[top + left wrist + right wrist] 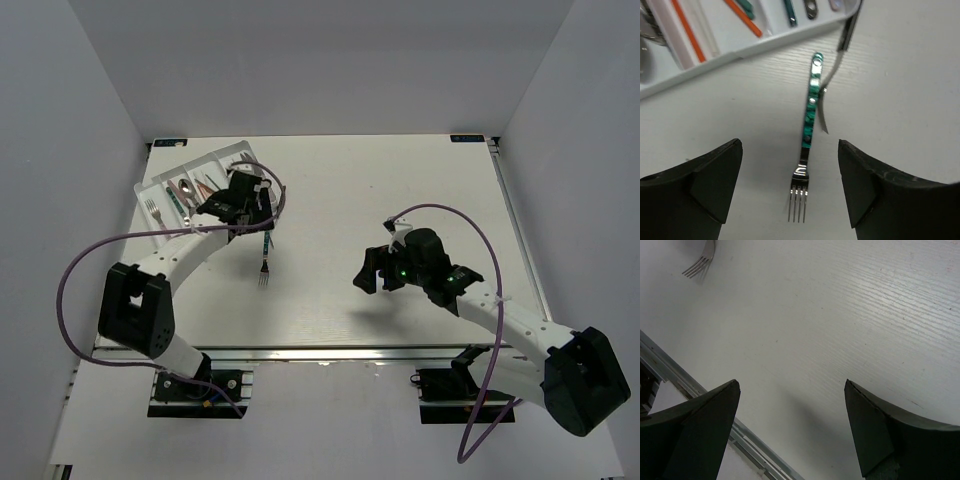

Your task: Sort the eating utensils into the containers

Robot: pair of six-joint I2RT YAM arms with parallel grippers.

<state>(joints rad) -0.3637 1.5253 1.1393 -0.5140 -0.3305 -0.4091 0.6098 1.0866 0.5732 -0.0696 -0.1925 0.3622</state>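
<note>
A fork with a teal handle [807, 117] lies on the table just outside the white cutlery tray [740, 50], tines towards me; it also shows in the top view [265, 262]. My left gripper [790, 190] is open and empty, hovering above the fork's tines, with a finger either side of them. In the top view it [255, 212] sits at the tray's [150, 185] near right corner. The tray holds orange chopsticks [687, 30], teal-handled pieces and several metal utensils [185, 187]. My right gripper [378, 275] is open and empty over bare table, right of the fork.
A metal utensil with a black handle lies beside the fork's handle. The fork's tines [699, 266] show at the top left of the right wrist view. The table's metal front rail [685, 385] runs below the right gripper [790, 435].
</note>
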